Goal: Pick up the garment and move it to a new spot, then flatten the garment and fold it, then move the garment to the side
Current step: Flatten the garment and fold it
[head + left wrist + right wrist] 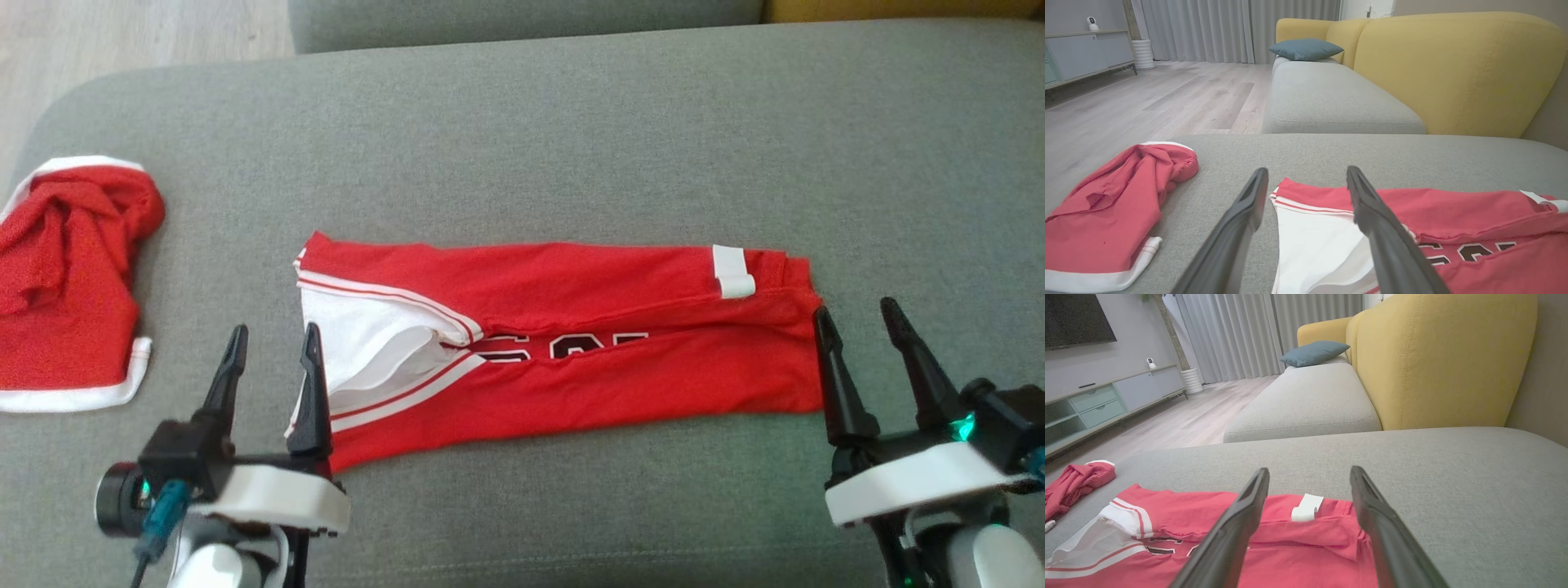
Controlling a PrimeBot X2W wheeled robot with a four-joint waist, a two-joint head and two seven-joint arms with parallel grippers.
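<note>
The garment (571, 359) lies folded lengthwise; left hand (275, 329) and right hand (853, 307) gape empty; further folding and moving aside likely remain.

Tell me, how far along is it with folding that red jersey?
Done: the red jersey lies flat on the grey cushion, folded lengthwise into a long band. In hand: nothing; the left gripper and right gripper stand open at its two ends. Left: probably folding the band shorter, then moving it to the side.
</note>
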